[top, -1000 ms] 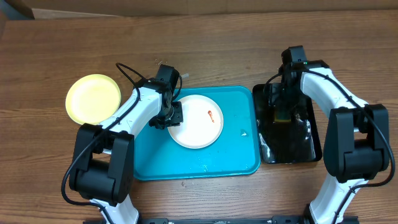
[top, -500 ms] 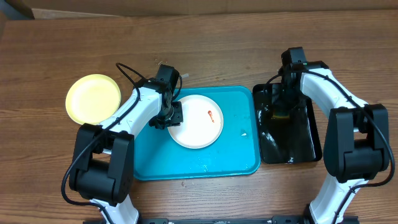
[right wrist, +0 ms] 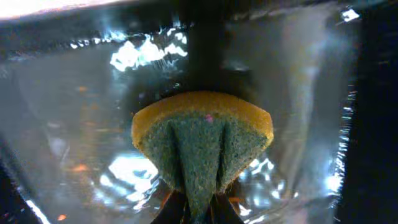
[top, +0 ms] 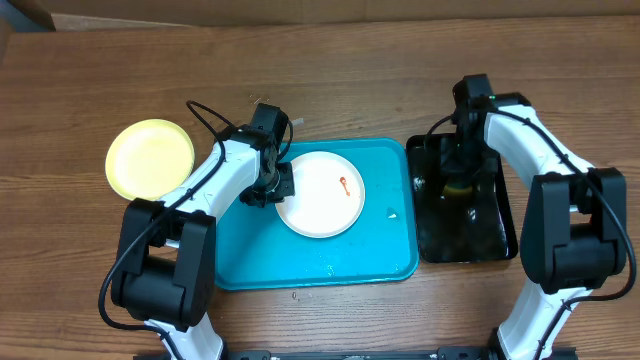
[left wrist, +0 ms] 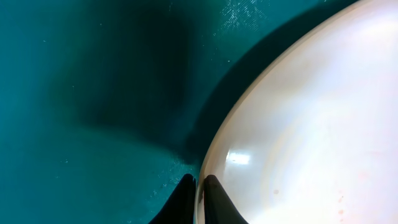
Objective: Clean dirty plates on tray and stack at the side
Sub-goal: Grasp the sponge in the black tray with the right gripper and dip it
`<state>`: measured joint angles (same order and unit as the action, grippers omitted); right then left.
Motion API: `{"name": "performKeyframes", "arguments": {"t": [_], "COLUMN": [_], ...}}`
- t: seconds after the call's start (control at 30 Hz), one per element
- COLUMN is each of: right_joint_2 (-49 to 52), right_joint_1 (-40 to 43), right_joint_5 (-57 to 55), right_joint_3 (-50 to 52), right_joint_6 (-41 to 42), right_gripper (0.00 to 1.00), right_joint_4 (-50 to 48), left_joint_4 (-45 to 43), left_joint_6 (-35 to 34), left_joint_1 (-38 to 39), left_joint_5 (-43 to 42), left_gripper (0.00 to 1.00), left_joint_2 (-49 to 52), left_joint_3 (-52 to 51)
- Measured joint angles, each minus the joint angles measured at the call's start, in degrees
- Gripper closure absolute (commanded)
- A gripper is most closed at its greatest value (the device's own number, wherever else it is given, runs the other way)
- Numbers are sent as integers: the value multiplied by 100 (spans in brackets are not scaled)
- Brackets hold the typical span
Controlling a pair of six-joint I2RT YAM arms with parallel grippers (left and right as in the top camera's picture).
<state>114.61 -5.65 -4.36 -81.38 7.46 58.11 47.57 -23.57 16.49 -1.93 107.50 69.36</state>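
Observation:
A white plate (top: pixel 320 195) with a small red-orange smear (top: pixel 344 184) lies on the turquoise tray (top: pixel 250 250). My left gripper (top: pixel 283 188) is shut on that plate's left rim; in the left wrist view the two fingertips (left wrist: pixel 214 193) pinch the edge of the plate (left wrist: pixel 311 124) over the tray (left wrist: pixel 74 93). A pale yellow plate (top: pixel 150 158) rests on the table to the left of the tray. My right gripper (top: pixel 458 178) is shut on a yellow-and-green sponge (right wrist: pixel 202 137), squeezed between the jaws above the wet black tray (right wrist: pixel 74 93).
The narrow black tray (top: pixel 490 235) stands just right of the turquoise tray and holds water. Small white specks (top: pixel 391 213) lie on the turquoise tray's right part. Bare wooden table (top: pixel 350 80) stretches behind both trays.
My left jaws have closed on the white plate's rim and the plate has shifted slightly right. My right jaws have closed on the sponge in the black tray.

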Motion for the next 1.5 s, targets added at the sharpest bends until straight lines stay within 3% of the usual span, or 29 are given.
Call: {"name": "performKeyframes", "arguments": {"t": [0.3, 0.4, 0.6, 0.77, 1.07, 1.3, 1.4, 1.5], "right_joint_2": [0, 0, 0, 0, 0, 0, 0, 0], "right_joint_1": [0, -2, 0, 0, -35, -39, -39, -39], "right_joint_5": [-118, -122, -151, -177, -525, -236, -116, -57], "right_joint_3": [-177, -179, -387, -540, -546, -546, -551, -551], "right_joint_6": [-2, -2, -2, 299, 485, 304, 232, 118], "right_gripper": [96, 96, 96, 96, 96, 96, 96, 96], "right_joint_4": [109, 133, 463, 575, 807, 800, 796, 824], "left_joint_4": [-72, -96, -153, -243, -393, -393, -396, -426], "left_joint_6": [0, -13, -7, -46, -46, -46, -39, -63], "left_joint_1": [2, 2, 2, 2, 2, 2, 2, 2], "left_joint_5": [-22, -39, -103, -173, -214, -282, -459, -555], "left_gripper": [84, 96, 95, 88, 88, 94, 79, 76], "left_joint_2": [0, 0, -2, -2, 0, 0, 0, 0], "left_joint_3": [-92, -160, -173, -201, -223, -223, -223, -223]}}
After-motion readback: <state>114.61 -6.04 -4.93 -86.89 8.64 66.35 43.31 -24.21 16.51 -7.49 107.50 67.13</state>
